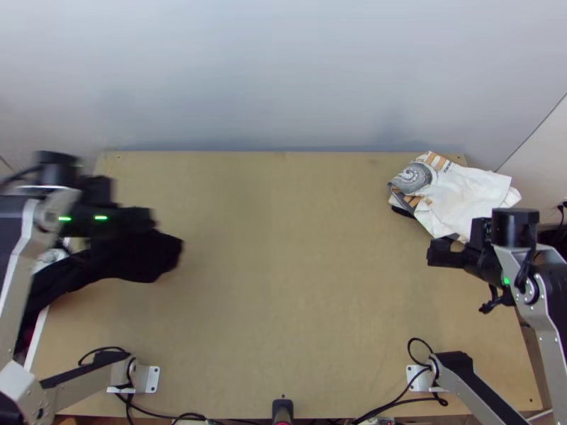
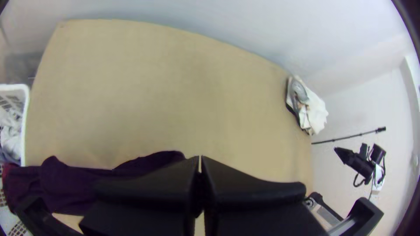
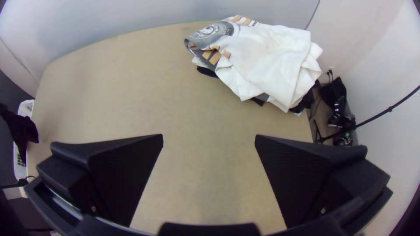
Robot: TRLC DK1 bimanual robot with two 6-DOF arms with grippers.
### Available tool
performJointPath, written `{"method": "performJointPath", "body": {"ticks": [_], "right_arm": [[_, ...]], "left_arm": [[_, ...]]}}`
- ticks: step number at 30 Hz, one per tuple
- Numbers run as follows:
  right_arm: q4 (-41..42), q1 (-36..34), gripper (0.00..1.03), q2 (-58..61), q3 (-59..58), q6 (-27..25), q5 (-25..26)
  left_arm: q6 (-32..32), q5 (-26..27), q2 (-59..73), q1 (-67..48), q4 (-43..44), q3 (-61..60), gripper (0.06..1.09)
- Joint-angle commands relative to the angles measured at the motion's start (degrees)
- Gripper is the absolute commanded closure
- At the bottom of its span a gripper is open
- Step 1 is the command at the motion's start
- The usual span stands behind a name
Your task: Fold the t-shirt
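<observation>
T-shirt [image 1: 145, 261] hung bunched beneath the left gripper [image 1: 144, 219], and those closed fingers had it! The right gripper [image 1: 435, 253] gaped wide, empty, near white printed cloth [image 1: 464, 198].

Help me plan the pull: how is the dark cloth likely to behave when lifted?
The dark cloth is probably floppy, since it bends in soft, uneven folds. It may drag or catch on the basket, because it lies across the rim.
</observation>
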Motion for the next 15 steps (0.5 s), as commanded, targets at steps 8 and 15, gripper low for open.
{"method": "performJointPath", "body": {"ticks": [8,15], "right_arm": [[-2.42,-5.83,0.05,-11.81,-9.42,0.25,0.10],[-4.80,-11.54,0.05,-16.30,-11.35,-0.71,0.28]], "left_arm": [[-10.72,-2.32,20.19,-48.18,11.28,10.24,1.04],[-10.29,-2.23,39.97,-58.29,11.46,31.77,1.04]]}}
